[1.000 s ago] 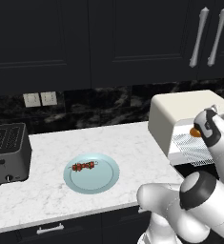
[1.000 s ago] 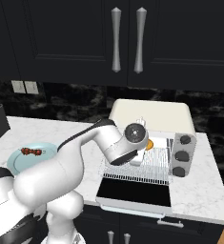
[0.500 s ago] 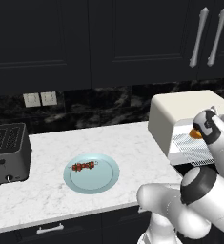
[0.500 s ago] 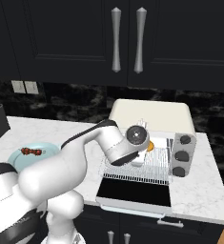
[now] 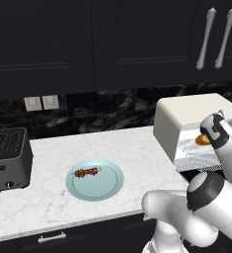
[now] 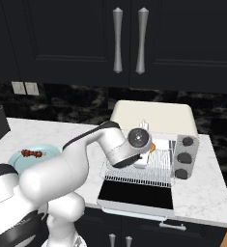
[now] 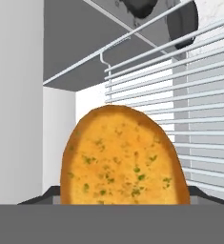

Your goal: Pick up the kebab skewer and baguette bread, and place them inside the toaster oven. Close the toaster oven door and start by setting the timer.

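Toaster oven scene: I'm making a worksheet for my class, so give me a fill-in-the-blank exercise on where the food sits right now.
1. The kebab skewer lies on a light blue ____ on the counter.
2. The bread is held in the gripper above the wire ____ of the toaster oven.
3. The toaster oven door is folded ____.
4. At the counter's left end stands a dark grey ____.

Missing words: plate; rack; open; toaster

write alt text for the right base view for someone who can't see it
A white robot arm reaches into the open toaster oven, its tool holding the orange baguette bread above the wire rack. A kebab skewer lies on a blue plate at left.
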You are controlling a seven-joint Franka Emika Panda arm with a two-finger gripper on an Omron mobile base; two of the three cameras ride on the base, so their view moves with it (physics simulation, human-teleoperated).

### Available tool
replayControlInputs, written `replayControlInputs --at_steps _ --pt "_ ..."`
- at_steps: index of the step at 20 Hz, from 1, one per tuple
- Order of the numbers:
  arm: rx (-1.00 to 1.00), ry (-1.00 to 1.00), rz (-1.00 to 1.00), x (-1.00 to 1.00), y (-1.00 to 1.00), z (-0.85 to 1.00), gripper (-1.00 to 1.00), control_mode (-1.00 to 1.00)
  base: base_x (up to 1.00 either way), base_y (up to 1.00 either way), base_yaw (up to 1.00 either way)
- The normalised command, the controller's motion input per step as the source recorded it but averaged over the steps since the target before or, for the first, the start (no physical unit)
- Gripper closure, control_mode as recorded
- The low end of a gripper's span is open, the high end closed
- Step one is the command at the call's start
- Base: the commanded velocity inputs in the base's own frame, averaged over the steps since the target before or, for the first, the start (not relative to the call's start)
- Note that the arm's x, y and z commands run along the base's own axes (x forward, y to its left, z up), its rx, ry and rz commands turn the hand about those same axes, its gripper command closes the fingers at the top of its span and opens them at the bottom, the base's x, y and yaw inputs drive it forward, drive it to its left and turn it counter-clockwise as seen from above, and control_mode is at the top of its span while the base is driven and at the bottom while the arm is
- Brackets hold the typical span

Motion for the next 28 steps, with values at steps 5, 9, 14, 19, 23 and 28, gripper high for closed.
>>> replayControlInputs --at_steps 5,9,14,19,23,28 --pt "0.00 0.00 0.00 0.00 0.00 0.00 -1.00 -1.00 0.00 0.00 0.00" --pt "0.00 0.01 0.00 0.00 0.00 0.00 -1.00 -1.00 0.00 0.00 0.00" --pt "0.00 0.01 0.00 0.00 -0.03 0.04 -1.00 -1.00 0.00 0.00 0.00" --pt "-0.03 0.03 0.00 -0.09 0.00 0.47 -1.00 -1.00 0.00 0.00 0.00" --pt "-0.03 0.05 0.00 -0.17 0.00 0.45 -1.00 -1.00 0.00 0.00 0.00" --pt "-0.03 0.01 0.00 -0.45 0.00 0.06 -1.00 -1.00 0.00 0.00 0.00"
